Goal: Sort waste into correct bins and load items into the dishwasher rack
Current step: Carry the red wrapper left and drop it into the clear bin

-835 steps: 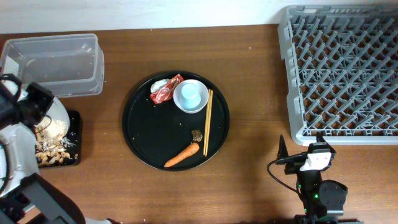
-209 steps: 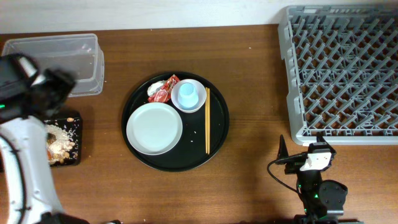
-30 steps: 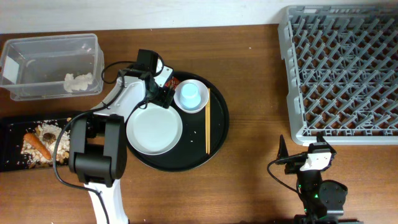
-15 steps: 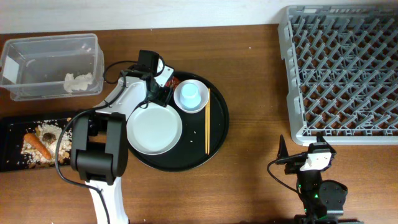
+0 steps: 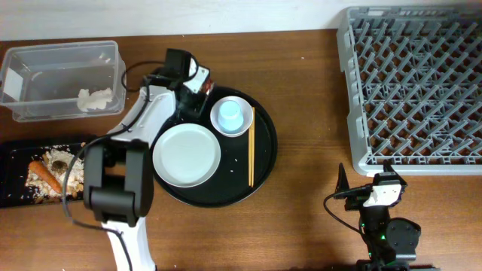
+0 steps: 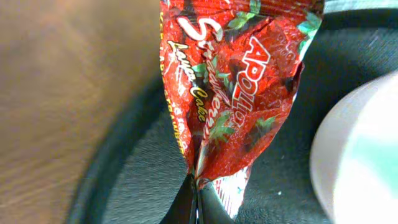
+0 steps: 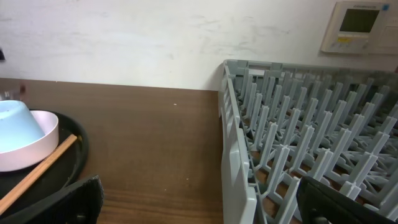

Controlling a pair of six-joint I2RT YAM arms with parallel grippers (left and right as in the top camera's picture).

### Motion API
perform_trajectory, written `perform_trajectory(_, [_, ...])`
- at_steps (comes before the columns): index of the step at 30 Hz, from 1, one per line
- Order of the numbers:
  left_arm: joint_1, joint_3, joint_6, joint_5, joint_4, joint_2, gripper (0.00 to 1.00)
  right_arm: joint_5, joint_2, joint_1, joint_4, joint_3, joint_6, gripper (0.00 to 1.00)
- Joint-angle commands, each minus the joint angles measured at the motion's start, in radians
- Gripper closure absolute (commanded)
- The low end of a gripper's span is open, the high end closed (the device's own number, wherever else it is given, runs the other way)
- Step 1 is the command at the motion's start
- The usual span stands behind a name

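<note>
Left wrist view is showing the red wrapper (image 6: 230, 93) close up. The left jaws are pinching shut on its narrow crimped end at the bottom of the frame, while the printed body is fanning out loose beyond them. It is looking like thin, crinkled foil film: probably almost weightless, limp, slippery and in no danger of breaking. I am judging that the stiffer crimped seam, where it is being held, is the best place to grip, since a smooth flat face could slide out. From overhead, the left arm (image 5: 154, 113) is holding it over the round tray's rim on the side nearest the tub. I cannot tell whether the free end is touching anything.

The rack (image 5: 350, 90) is standing at the tabletop's far right with nothing in it. The round tray (image 5: 218, 188) is carrying the plate (image 5: 187, 156), the bowl (image 5: 245, 129) with the cup (image 5: 230, 115) sitting inside it, and the chopsticks (image 5: 251, 150) lying beside the bowl. The tub (image 5: 45, 71) is holding only the tissue (image 5: 96, 98). The flat black tray (image 5: 11, 192) just below the tub is holding crumbs (image 5: 74, 175), the carrot (image 5: 50, 175) and the lump (image 5: 56, 159).

The right jaws are resting wide apart and empty near the rack's near corner.
</note>
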State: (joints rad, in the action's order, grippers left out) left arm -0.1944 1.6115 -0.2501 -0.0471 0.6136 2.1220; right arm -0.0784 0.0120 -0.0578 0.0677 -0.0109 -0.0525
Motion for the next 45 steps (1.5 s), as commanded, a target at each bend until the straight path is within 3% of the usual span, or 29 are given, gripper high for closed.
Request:
perform_trajectory(1, [0.029,0.056,0.071,0.014,-0.019,-0.154,1.00,0.004,-0.008,0.006,0.005,0.005,0.005,0.02])
perform_trajectory(3, [0.063,0.056,0.114,0.014,-0.060,-0.200,1.00,0.005,-0.008,0.006,0.005,0.005,0.005,0.02])
perform_trajectory(8, [0.233,0.056,0.383,0.037,-0.177,-0.254,0.99,0.005,-0.008,0.006,0.005,0.005,0.005,0.02])
perform_trajectory(11, [0.339,0.056,0.480,0.080,-0.195,-0.250,0.99,0.005,-0.007,0.006,0.005,0.005,0.005,0.02])
perform_trajectory(16, [0.473,0.056,0.557,0.093,-0.206,-0.219,1.00,0.005,-0.007,0.006,0.005,0.005,0.005,0.02])
perform_trajectory(22, [0.554,0.056,0.557,0.093,-0.208,-0.152,0.97,0.004,-0.007,0.006,0.005,0.005,0.005,0.02])
perform_trajectory(25, [0.564,0.056,0.556,0.093,-0.223,-0.147,0.82,0.005,-0.007,0.006,0.005,0.005,0.005,0.02])
perform_trajectory(26, [0.564,0.056,0.557,0.092,-0.224,-0.147,0.70,0.004,-0.007,0.006,0.005,0.005,0.005,0.02])
perform_trajectory(27, [0.564,0.056,0.556,0.092,-0.225,-0.147,0.38,0.005,-0.007,0.006,0.005,0.005,0.005,0.02])
perform_trajectory(28, [0.563,0.056,0.556,0.092,-0.227,-0.147,0.16,0.005,-0.007,0.006,0.005,0.005,0.005,0.02])
perform_trajectory(30, [0.563,0.056,0.556,0.091,-0.226,-0.147,0.13,0.005,-0.007,0.006,0.005,0.005,0.005,0.01])
perform_trajectory(32, [0.564,0.056,0.556,0.076,-0.220,-0.147,0.01,0.005,-0.007,0.006,0.005,0.005,0.005,0.02])
perform_trajectory(37, [0.564,0.056,0.557,-0.094,-0.229,-0.165,0.01,0.005,-0.007,0.006,0.005,0.005,0.005,0.02])
perform_trajectory(41, [0.564,0.056,0.667,-0.224,-0.247,-0.213,0.01,0.005,-0.007,0.006,0.005,0.005,0.005,0.02])
perform_trajectory(45, [0.564,0.056,0.709,-0.578,-0.265,-0.296,0.01,0.005,-0.007,0.006,0.005,0.005,0.005,0.02])
